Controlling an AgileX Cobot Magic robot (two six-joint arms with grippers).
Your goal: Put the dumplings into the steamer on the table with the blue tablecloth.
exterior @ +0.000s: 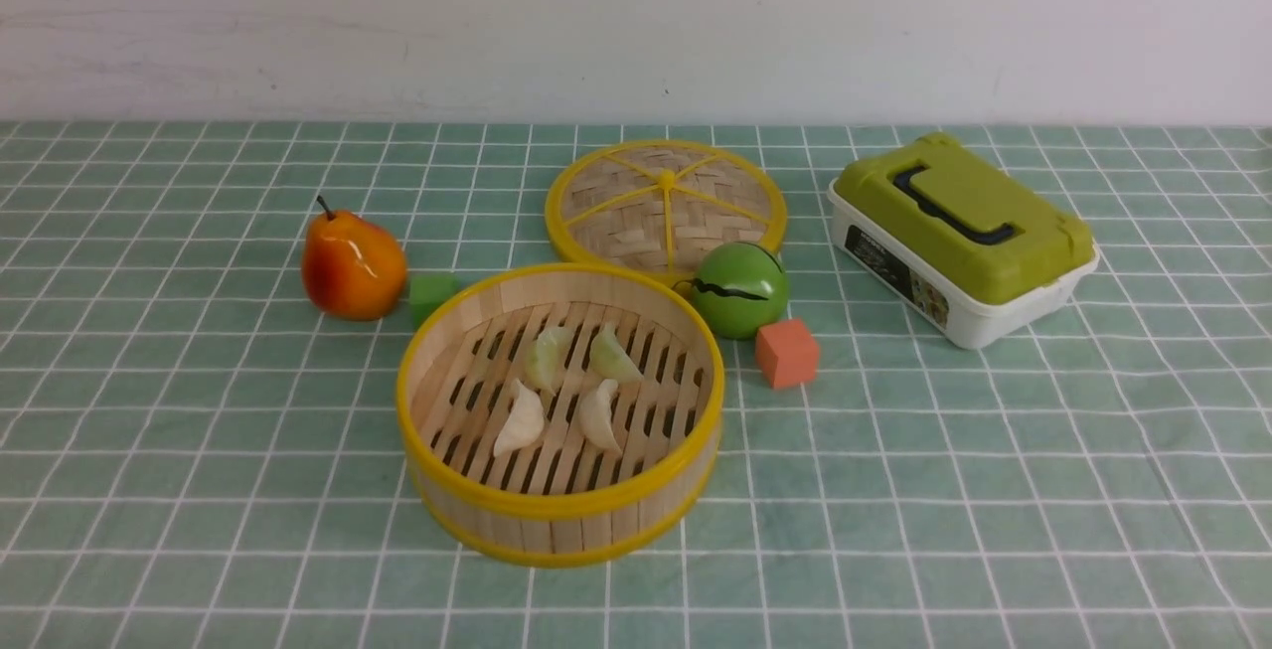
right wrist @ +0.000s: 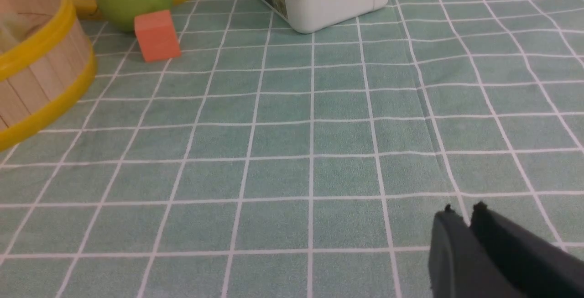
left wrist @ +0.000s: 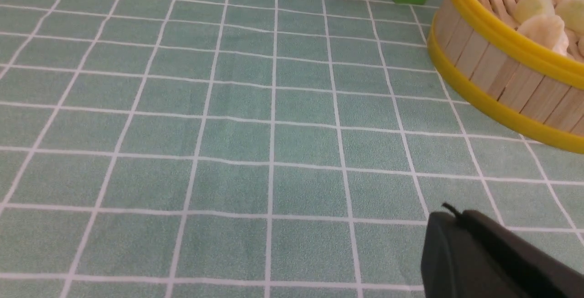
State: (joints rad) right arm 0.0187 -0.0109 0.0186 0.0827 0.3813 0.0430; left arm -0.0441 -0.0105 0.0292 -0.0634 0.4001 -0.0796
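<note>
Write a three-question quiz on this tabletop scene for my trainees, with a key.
1. How many dumplings lie in the bamboo steamer?
2. True or false: the orange pear stands to the right of the green box with the white base.
3. Fill in the blank: the cube beside the watermelon-like green ball is ____ in colour.

Key: 1. Four; 2. False; 3. Salmon-red

A tabletop; the kind of room is unclear.
</note>
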